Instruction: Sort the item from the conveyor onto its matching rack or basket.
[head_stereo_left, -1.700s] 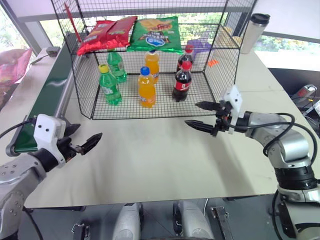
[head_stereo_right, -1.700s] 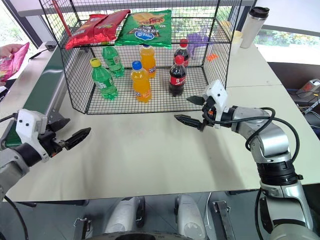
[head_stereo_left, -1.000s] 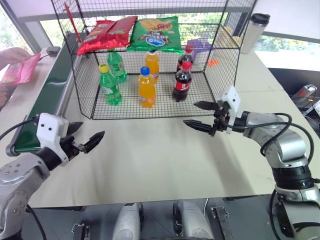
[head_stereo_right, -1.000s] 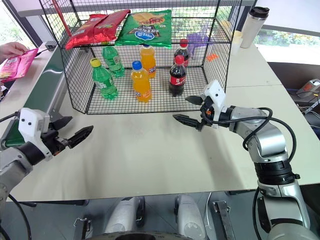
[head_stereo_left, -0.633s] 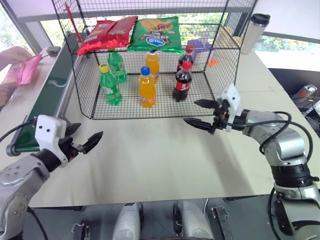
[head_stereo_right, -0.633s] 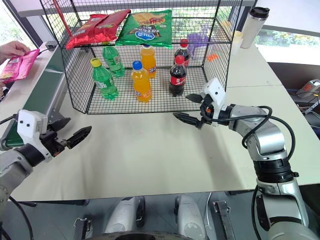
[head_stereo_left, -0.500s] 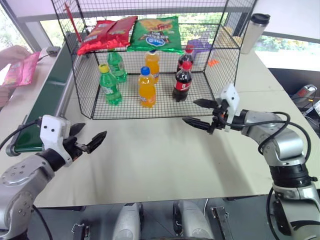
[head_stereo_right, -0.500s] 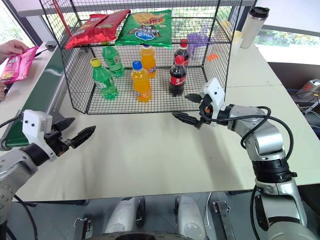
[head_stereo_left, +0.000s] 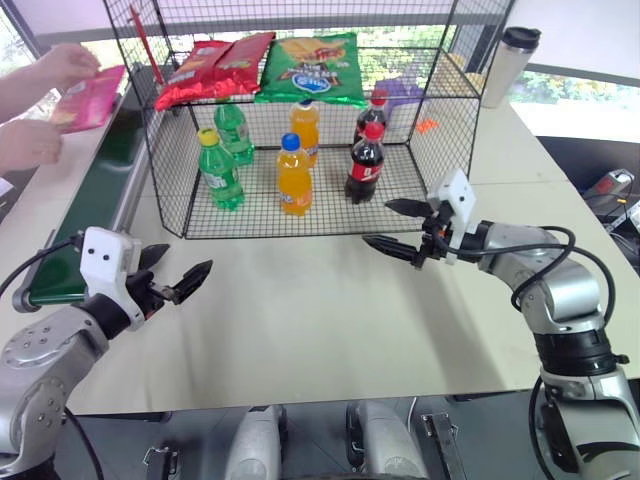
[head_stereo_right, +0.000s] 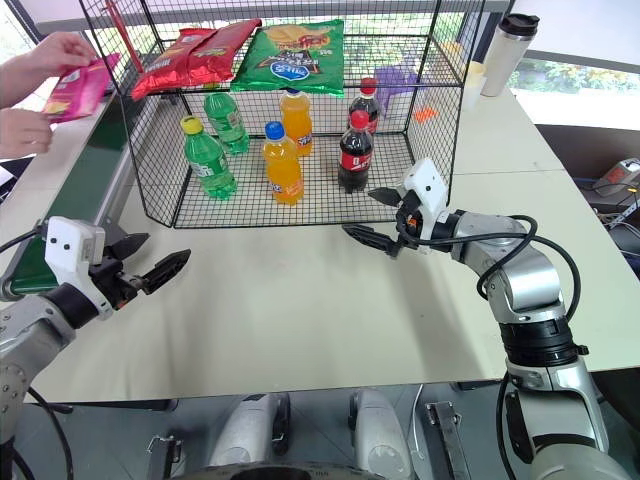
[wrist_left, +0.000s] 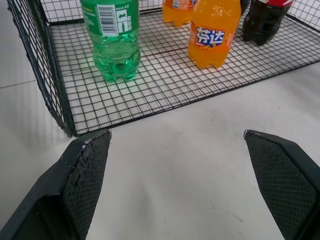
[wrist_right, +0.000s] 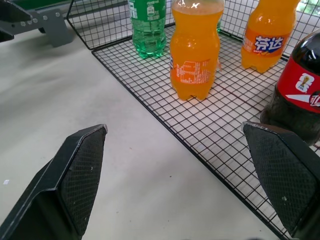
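A person's hands (head_stereo_left: 45, 110) hold the item (head_stereo_left: 90, 97) above the conveyor (head_stereo_left: 90, 195).

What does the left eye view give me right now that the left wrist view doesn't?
Left eye view alone: a person's hands holding the glossy magenta-pink chip bag over the dark green conveyor belt, red chip bags and a green chip bag on the cage's top tier, cola bottles, a steel tumbler, and the open right end effector.

Left wrist view alone: the green bottle's barcode label.

Both: the black wire-mesh cage, green soda bottle, orange soda bottle, white tabletop, and open left end effector.
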